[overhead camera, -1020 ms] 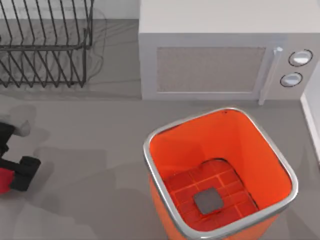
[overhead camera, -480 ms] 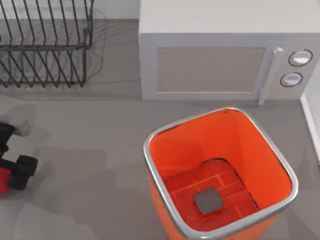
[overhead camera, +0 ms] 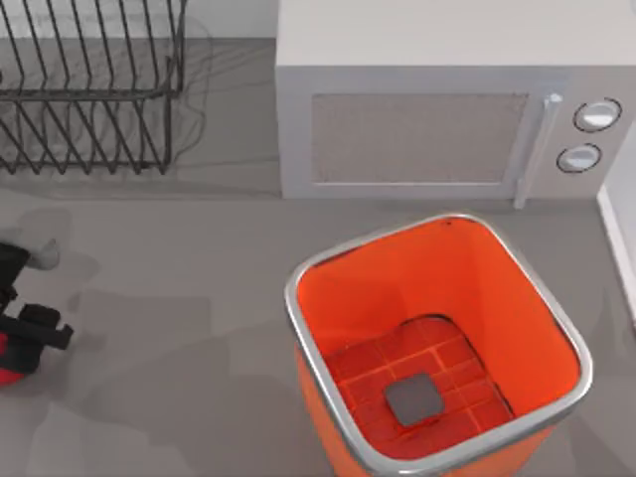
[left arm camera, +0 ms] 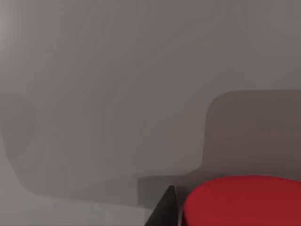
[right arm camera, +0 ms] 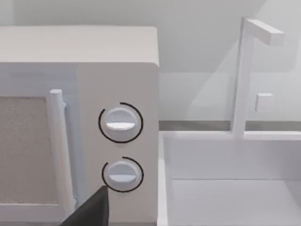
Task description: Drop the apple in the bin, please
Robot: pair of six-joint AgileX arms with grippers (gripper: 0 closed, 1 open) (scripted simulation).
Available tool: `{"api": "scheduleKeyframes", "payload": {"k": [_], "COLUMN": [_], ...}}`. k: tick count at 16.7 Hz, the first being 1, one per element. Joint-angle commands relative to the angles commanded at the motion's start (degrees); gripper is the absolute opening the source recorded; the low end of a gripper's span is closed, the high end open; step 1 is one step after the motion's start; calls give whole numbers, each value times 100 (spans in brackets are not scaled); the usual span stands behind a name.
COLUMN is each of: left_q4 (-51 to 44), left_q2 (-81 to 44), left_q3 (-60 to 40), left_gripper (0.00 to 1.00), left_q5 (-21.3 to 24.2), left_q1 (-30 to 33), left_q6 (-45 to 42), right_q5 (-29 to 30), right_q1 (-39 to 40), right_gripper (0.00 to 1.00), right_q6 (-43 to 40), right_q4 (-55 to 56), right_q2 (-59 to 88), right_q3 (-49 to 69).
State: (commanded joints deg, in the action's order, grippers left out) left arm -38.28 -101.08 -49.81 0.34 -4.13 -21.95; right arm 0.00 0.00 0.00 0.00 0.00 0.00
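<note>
Looking down on a bare grey table, with a wire dish rack sitting at the back left and a grey microwave at the back, right of the rack. Finding the orange bin standing open toward the front right, its gridded floor carrying nothing but a grey square, so nothing dropped in yet.

Spotting the left gripper working at the far left edge of the table, well apart from the bin. Catching a sliver of the red apple tucked right beside its dark jaws at that same edge. Seeing, from the left wrist camera, the apple bulking large and close with one dark fingertip pressing just beside it, and plain table beyond. Judging the jaws to be clenched on the apple, though only one side of the grip is showing.

Noting the right gripper idling off to the right, facing the microwave's two dials; not being able to tell how it is set.

Reckoning the task as roughly at its midpoint: apple apparently being grasped, the pickup looking done. Leaving the carry across the table toward the right, the centring above the silver rim, and the release into the bin.
</note>
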Motion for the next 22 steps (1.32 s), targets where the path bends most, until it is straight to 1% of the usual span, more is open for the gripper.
{"api": "scheduleKeyframes", "payload": {"k": [3, 7, 10, 14, 16, 19, 22], "left_q4": [0, -305, -1069, -2656, -3215, -3604, -3616], "left_q2": [0, 164, 343, 727, 935, 1155, 1164], "left_q3": [0, -267, -852, -1799, -2210, -2544, -2555], "left_gripper": [0, 0, 0, 0, 0, 0, 0], "left_q5": [0, 27, 29, 27, 26, 24, 24], "left_q1": [0, 0, 5, 26, 34, 41, 41], "left_q6": [0, 12, 12, 25, 39, 60, 61], "right_q5": [0, 0, 0, 0, 0, 0, 0], "right_q1": [0, 0, 0, 0, 0, 0, 0], "right_gripper": [100, 100, 100, 100, 100, 100, 100], "right_q6": [0, 0, 0, 0, 0, 0, 0], "right_q4": [0, 0, 0, 0, 0, 0, 0], "right_q2": [0, 0, 0, 0, 0, 0, 0], "right_q3": [0, 0, 0, 0, 0, 0, 0]}}
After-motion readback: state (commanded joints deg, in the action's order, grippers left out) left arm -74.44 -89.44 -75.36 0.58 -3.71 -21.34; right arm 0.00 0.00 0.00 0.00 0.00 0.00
